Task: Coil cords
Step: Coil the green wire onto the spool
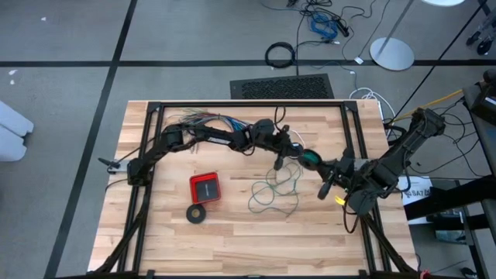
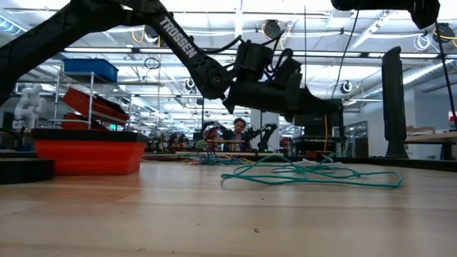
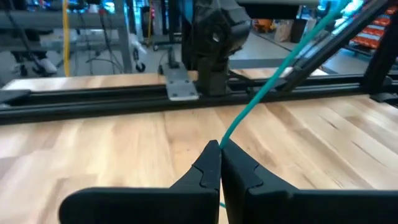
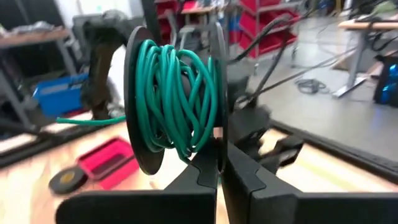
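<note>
A thin teal-green cord lies partly as a loose tangle (image 1: 273, 191) (image 2: 307, 173) on the wooden table, right of centre. Part of it is wound on a black spool (image 4: 174, 102) (image 1: 310, 159) that is held clear of the table. My left gripper (image 3: 219, 149) (image 1: 279, 159) reaches in from the left and is shut on a strand of the cord just left of the spool. My right gripper (image 4: 219, 155) (image 1: 325, 172) comes from the right and is shut on the spool. My left gripper pinches a single strand of the teal cord (image 3: 222, 138) between its two fingertips. The fingers point roughly level, toward the table's right side. From the fingers the strand runs straight and taut up and away (image 3: 292, 56) toward the spool. My right gripper pinches the rim of one of the spool's black side discs (image 4: 219, 134) between its two fingers. The spool sits lifted clear of the table, beyond the fingertips, with its discs on edge. A cord strand (image 4: 84, 121) leaves it toward the other arm.
A red square box (image 1: 205, 187) and a black tape-like ring (image 1: 196, 213) lie left of the tangle. A fanned bundle of many-coloured wires (image 1: 205, 120) lies at the far edge, under the left arm. A black frame rail (image 3: 124, 99) borders the table.
</note>
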Robot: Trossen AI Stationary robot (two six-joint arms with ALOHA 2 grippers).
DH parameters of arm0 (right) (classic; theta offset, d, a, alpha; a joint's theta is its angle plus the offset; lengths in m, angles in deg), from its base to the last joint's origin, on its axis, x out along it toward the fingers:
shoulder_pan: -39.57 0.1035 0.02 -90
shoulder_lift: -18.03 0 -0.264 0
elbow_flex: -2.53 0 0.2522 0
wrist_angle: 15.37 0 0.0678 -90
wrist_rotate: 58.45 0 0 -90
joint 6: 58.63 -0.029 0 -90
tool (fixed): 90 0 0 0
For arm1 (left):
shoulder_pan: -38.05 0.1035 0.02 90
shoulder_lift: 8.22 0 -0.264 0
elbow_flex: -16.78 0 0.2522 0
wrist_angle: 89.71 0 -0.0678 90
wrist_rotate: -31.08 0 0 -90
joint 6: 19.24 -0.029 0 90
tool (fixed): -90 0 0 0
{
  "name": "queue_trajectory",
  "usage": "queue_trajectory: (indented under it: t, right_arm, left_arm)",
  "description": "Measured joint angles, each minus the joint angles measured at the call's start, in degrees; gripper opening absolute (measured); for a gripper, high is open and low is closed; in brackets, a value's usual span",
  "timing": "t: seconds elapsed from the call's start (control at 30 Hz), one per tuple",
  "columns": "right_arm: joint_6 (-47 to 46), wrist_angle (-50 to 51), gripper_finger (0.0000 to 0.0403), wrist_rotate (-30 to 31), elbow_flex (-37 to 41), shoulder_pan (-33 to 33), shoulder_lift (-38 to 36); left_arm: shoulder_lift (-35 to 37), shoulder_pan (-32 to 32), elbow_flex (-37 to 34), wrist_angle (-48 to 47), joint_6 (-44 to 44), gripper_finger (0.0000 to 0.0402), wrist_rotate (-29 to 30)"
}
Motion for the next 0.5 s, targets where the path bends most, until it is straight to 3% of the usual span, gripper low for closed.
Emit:
queue_trajectory:
  t: [0.33,0.5]
  right_arm:
    - [-10.3,14.31,0.0,-10.99,-0.04,-2.43,0.17]
    - [-16.11,22.82,0.0,-15.24,-0.04,-3.97,1.09]
  left_arm:
    - [8.04,2.64,0.07,-15.46,-7.53,0.0001,0.33]
    - [11.75,3.18,0.09,-24.87,-13.34,0.0001,4.09]
